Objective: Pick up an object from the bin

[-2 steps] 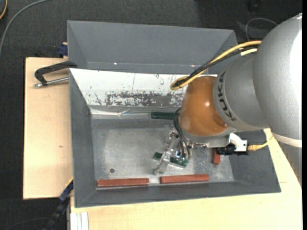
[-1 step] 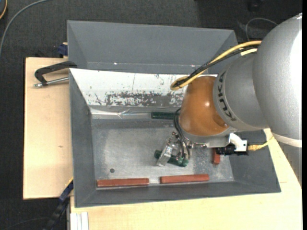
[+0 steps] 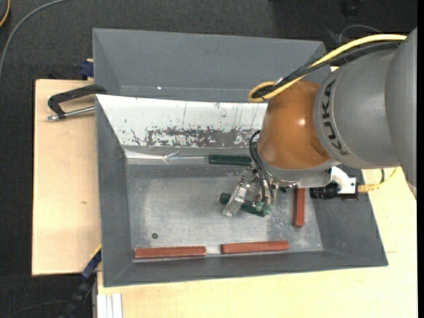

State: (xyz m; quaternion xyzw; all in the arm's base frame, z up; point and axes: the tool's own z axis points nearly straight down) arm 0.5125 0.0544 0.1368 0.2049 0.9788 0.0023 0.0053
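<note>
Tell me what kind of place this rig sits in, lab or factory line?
Probably a robotics lab grasping cell, not a line: a KUKA arm trailing a loose yellow cable reaches into a grey metal bin holding a few odd pieces, like a reddish-brown bar.

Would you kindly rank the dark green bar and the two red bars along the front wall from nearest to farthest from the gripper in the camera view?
1. dark green bar, by the back wall.
2. right red bar, front right.
3. left red bar, front left: clearly farthest.
</note>
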